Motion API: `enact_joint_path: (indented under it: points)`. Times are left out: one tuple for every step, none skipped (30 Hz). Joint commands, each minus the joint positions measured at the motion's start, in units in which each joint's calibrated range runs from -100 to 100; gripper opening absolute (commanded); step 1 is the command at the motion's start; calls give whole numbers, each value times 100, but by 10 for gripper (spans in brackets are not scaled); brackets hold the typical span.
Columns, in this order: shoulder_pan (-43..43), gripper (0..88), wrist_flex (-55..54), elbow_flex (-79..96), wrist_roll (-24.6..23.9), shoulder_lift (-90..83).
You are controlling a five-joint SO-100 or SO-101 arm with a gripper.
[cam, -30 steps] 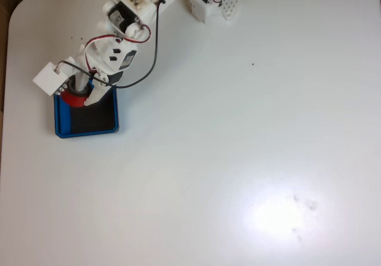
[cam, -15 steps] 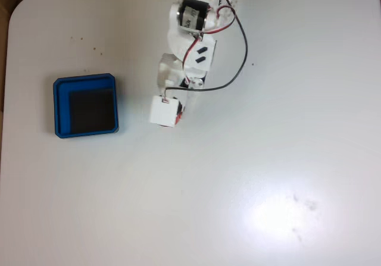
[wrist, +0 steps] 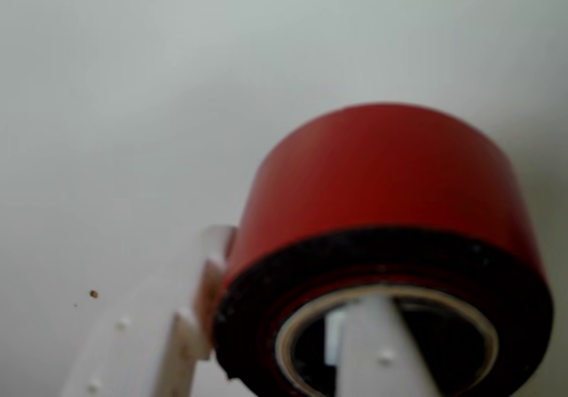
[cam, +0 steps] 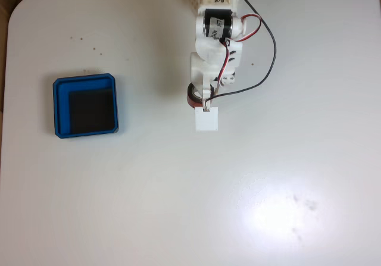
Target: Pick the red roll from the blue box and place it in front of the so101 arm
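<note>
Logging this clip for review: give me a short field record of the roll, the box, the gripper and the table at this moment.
red roll: held off the box, one finger through its core, one outside
blue box: holds nothing, at left in the fixed view
gripper: shut on the roll
so101 arm: reaches down from the top edge
table: white, a few specks

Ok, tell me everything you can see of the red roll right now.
The red roll is a ring of glossy red tape with a dark inner band and a pale core rim. It is out of the blue box, which sits off to the left in the fixed view. The gripper holds it: one white finger runs through the hollow core, the other presses its outer wall. In the fixed view a red edge peeks from under the arm, over bare white table. Whether it touches the table is unclear.
</note>
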Motion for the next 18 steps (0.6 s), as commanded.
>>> enact_joint_path:
  points:
    - [-284,5,81,307,-48,-191]
    - [-352,5,73,406,-57,-191]
    - [-411,5,73,469,-57,-183]
    - [-450,5,64,514,-66,-175]
    - [-460,5,40,523,-66,-166]
    - [-460,5,-51,523,-66,-158]
    - [-460,5,-183,532,-66,-158]
    - [-460,5,-373,532,-66,-150]
    - [-460,5,-563,559,-66,-141]
    - [-469,5,-744,613,-66,-141]
    - [-469,5,-893,712,-66,-141]
    - [-479,5,-1025,846,-66,-141]
    - [-528,5,-1132,1017,-66,-141]
    - [-567,5,-1239,1215,-66,-141]
    - [-606,5,-1347,1430,-66,-141]
    - [-616,5,-1487,1655,-66,-141]
    - [-626,5,-1652,1871,-66,-158]
    - [-626,5,-1850,2068,-66,-166]
